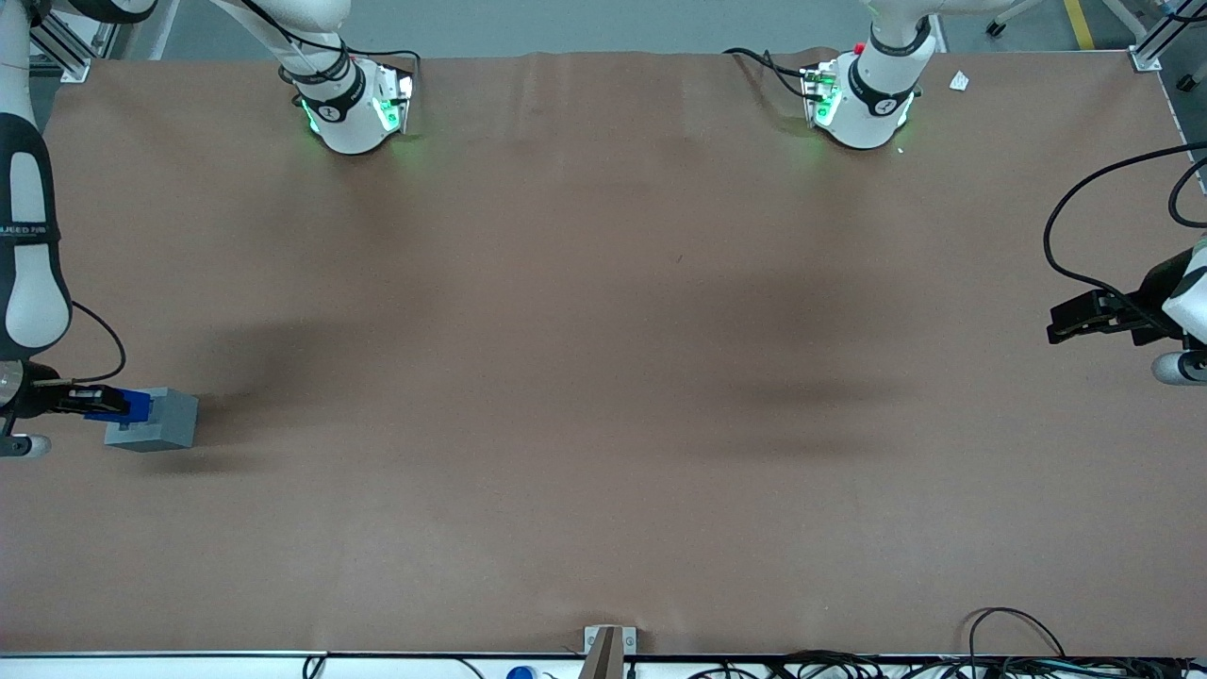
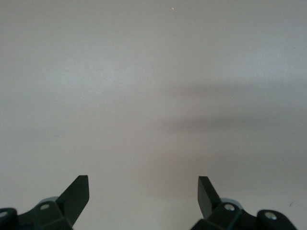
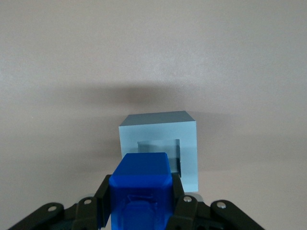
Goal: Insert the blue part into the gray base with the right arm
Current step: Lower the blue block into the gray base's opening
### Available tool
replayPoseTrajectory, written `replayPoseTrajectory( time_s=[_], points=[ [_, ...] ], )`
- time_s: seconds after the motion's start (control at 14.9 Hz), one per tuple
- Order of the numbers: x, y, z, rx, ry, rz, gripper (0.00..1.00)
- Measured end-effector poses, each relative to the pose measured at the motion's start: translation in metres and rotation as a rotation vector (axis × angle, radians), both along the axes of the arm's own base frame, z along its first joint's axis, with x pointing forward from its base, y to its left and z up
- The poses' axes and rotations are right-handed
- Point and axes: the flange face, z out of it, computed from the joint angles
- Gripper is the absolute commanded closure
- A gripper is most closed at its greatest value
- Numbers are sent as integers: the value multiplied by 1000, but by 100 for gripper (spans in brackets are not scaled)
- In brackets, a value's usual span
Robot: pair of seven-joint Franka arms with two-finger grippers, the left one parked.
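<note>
Presently the right arm (image 1: 33, 245) reaches over the working arm's end of the brown table surface (image 1: 603, 377), entering the front view at roughly the 9 o'clock edge. Its gripper (image 1: 106, 403) sits well above the table, with the fingers (image 3: 184, 203) closed against the two sides of the blue part (image 1: 135, 405), which is clamped between them. In the right wrist view the blue part (image 3: 141, 189) projects forward from the gripper (image 3: 142, 206), its rounded leading end directed at the gray base (image 3: 160, 143). The gray base (image 1: 156, 422) hangs above the table, and its square recess (image 3: 158, 151) faces the gripper. The leading end of the blue part overlaps the recess opening as seen from the wrist camera; whether it has entered the recess cannot be determined. In the front view the blue part lies against the face of the gray base that is turned toward the gripper, at about the 10 o'clock corner of the cube. A soft shadow falls on the table at the 3 o'clock side of the gray base. The white arm pedestal (image 1: 354, 108) stands toward 12 o'clock, well apart from the gray base.
</note>
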Motion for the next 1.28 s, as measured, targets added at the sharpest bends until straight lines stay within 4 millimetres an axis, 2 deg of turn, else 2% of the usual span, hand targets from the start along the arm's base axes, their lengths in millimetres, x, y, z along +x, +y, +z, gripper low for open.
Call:
replayPoseTrajectory(
  time_s=[0.34,0.61,1.28],
  points=[
    [-3,-9,-15,1,18,-6,99],
    [-2,-17,-17,0,13,3,99],
    [6,-19,-16,-4,0,8,99]
  ],
)
